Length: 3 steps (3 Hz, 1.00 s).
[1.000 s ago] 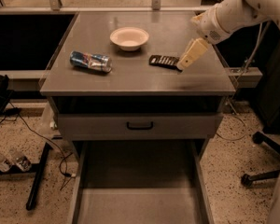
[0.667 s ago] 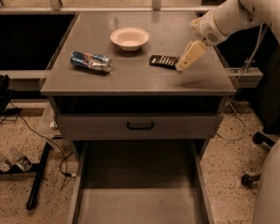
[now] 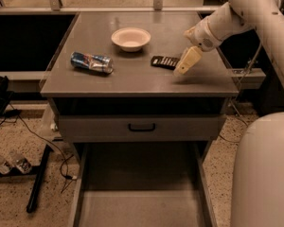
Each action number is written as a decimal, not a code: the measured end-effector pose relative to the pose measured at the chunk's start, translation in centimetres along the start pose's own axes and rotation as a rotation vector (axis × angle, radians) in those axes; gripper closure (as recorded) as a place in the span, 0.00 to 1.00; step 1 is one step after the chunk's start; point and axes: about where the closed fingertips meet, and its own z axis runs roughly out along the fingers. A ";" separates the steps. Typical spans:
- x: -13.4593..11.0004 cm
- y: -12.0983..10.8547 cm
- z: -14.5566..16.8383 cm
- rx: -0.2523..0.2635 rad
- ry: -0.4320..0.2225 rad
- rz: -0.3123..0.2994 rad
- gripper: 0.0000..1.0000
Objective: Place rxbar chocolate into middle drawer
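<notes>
The rxbar chocolate (image 3: 164, 61), a flat black bar with white lettering, lies on the grey cabinet top right of centre. My gripper (image 3: 181, 69) points down and left at the bar's right end, touching or almost touching it. The middle drawer (image 3: 142, 205) is pulled out low at the front, with a bare grey floor and thin side walls. Nothing lies in it.
A white bowl (image 3: 130, 38) stands at the back middle of the top. A crushed blue can (image 3: 92, 62) lies at the left. A shut grey drawer front with a black handle (image 3: 142, 126) sits above the open tray. My white arm body (image 3: 262, 169) fills the lower right. Cables and bottles lie on the floor at left.
My gripper has moved slightly left and down, closer to the bar's right end. My arm's white body has come further into the lower right. The bar, bowl and can have not moved.
</notes>
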 end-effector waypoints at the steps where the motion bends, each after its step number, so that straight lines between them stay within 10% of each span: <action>1: 0.3 0.2 1.7 -0.055 0.007 0.009 0.00; 3: 0.3 0.3 2.9 -0.092 0.008 0.017 0.19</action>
